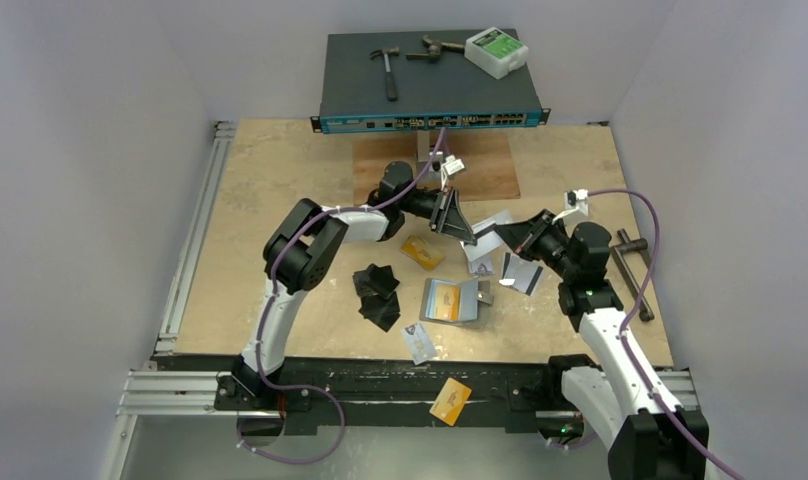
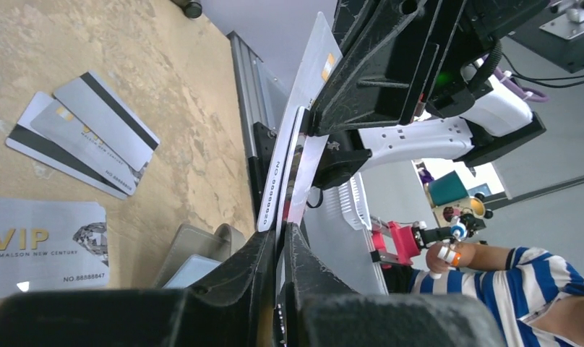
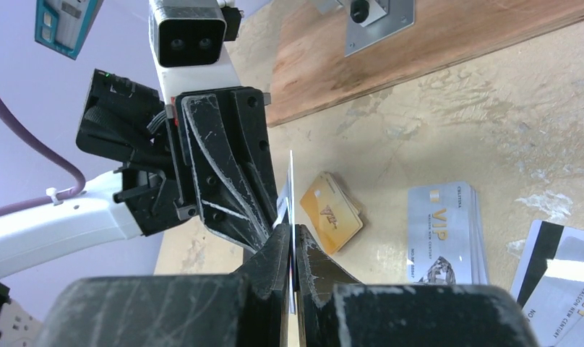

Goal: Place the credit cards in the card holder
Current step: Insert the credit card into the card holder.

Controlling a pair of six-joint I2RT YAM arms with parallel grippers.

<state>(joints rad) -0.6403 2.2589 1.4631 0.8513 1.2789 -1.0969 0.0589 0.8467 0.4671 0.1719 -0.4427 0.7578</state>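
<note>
Credit cards (image 1: pixel 421 251) litter the tan tabletop (image 1: pixel 280 180) between pale walls (image 1: pixel 70 120).

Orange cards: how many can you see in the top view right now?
3 orange cards: one in the middle of the table, possibly a stack; one apparently in the open card holder; one on the near rail. Others may be hidden.
</note>
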